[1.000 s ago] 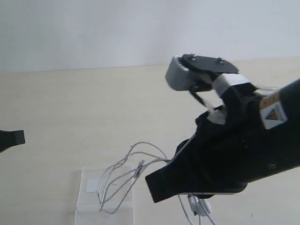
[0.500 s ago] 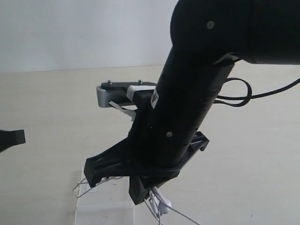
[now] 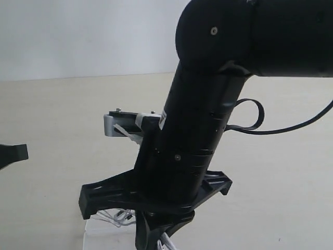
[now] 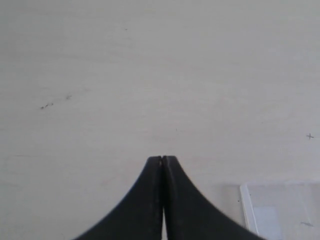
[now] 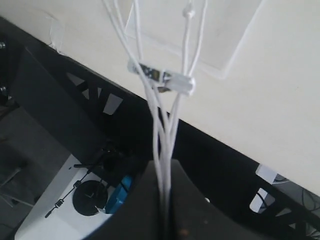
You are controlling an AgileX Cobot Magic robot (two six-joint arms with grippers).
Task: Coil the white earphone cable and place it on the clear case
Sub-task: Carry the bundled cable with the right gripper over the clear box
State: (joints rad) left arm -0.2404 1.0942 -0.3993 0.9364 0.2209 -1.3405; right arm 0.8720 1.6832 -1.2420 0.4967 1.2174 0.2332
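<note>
Pale tabletop (image 3: 47, 120) below. Since a second ago my right gripper (image 5: 163, 167) has swung down over the clear case (image 5: 225, 40), fingers pinching the bundled white earphone cable (image 5: 159, 120), which trails toward it. I judge release near. Left gripper (image 4: 162, 160) pressed together, empty, aside.

A pale cream, matte worktop (image 3: 52, 120) is filling most of the exterior view and is meeting a plain white wall (image 3: 83, 36) along a straight, level line behind it. Soft, even light is falling across both. In the left wrist view the same surface is showing a few tiny dark specks (image 4: 47, 105) and a small cross-shaped mark (image 4: 310, 135). In the right wrist view a black panel with angular cut-outs (image 5: 50, 90) is running along the worktop's edge; beyond it a dim grey floor (image 5: 20, 170) and a white slab (image 5: 45, 220) carrying a black round disc (image 5: 92, 197) are lying in shadow.
</note>
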